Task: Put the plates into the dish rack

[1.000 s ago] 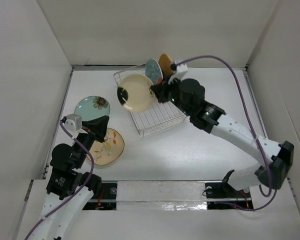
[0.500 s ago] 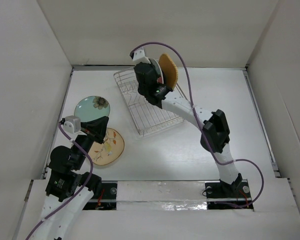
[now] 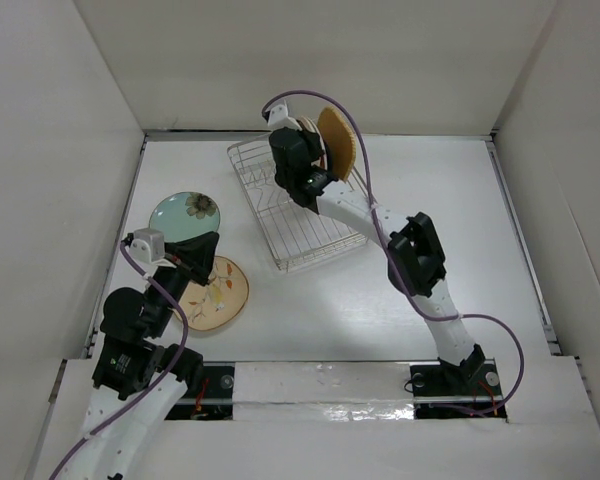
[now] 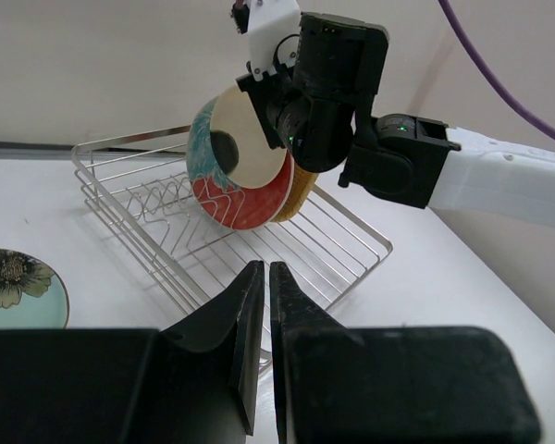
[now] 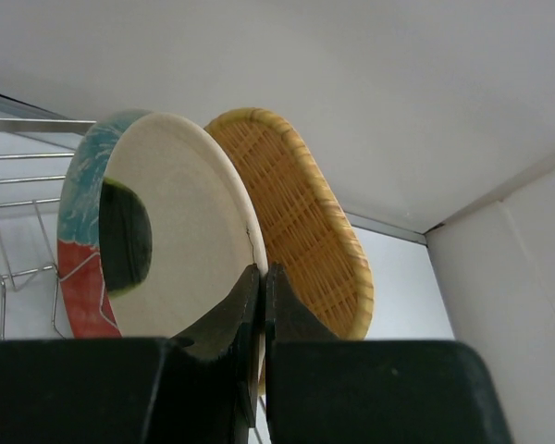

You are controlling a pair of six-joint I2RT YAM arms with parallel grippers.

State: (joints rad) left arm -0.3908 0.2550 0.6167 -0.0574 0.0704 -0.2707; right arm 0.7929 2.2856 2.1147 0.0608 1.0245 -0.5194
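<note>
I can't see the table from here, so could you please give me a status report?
Left gripper shut, empty. Right gripper shut on cream plate, upright at dish rack, beside red patterned plate. Nothing blocking.

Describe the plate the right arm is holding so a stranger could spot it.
Start at the silver wire dish rack. At its far end the right gripper pinches the cream plate upright. Unlike the red-and-teal plate and orange woven dish behind it, it is plain cream with one dark blotch.
</note>
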